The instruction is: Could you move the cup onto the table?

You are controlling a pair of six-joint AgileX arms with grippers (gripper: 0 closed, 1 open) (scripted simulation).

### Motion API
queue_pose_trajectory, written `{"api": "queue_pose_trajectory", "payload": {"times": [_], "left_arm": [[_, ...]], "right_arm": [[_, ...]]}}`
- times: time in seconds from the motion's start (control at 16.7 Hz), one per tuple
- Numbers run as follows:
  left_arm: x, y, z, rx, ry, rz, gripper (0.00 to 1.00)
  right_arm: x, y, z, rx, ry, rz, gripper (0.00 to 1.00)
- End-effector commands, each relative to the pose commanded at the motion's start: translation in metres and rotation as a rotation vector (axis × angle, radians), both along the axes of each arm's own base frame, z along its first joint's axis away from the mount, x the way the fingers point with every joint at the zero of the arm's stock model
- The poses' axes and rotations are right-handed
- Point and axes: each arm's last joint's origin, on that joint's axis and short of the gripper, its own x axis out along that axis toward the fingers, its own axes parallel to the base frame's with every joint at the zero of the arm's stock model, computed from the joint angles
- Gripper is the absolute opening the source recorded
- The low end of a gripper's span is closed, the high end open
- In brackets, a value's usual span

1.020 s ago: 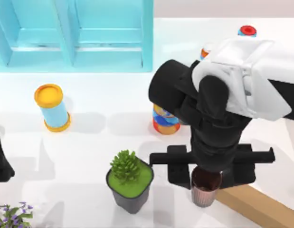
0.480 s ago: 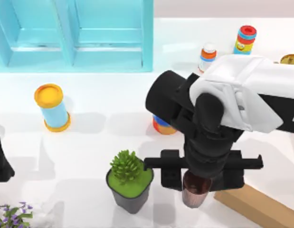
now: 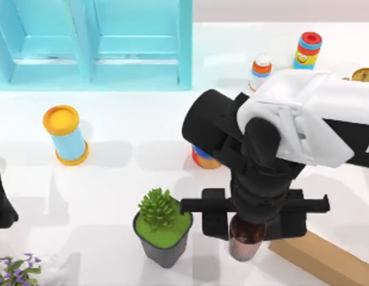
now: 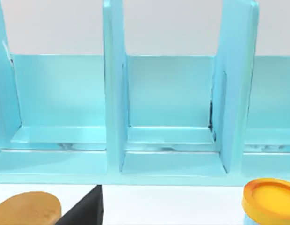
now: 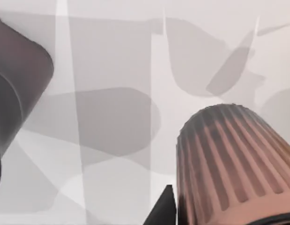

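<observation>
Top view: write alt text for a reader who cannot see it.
The right gripper hangs over the reddish-brown cup on the white table, between a green potted plant and a wooden board. A light-blue cabinet stands behind.

The cup (image 3: pixel 244 243) is ribbed reddish-brown, the table (image 3: pixel 118 179) plain white, the cabinet (image 3: pixel 95 42) light blue, the pot (image 3: pixel 162 243) dark grey.

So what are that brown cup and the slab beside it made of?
The cup looks like tinted, ribbed plastic or glass: reddish-brown, slightly see-through, with vertical ridges down its side. The slab looks like plain, matte wood: tan, flat, with straight edges. Both are only guesses from looks.
</observation>
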Motion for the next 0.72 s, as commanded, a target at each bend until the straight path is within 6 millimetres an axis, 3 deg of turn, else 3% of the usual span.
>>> {"api": "queue_pose_trajectory", "payload": {"times": [0.36,0.72], "left_arm": [[0.0,0.0,0.0,0.0,0.0,0.0,1.0],[0.0,0.0,0.0,0.0,0.0,0.0,1.0]], "right_arm": [[0.0,0.0,0.0,0.0,0.0,0.0,0.98],[0.0,0.0,0.0,0.0,0.0,0.0,1.0]]}}
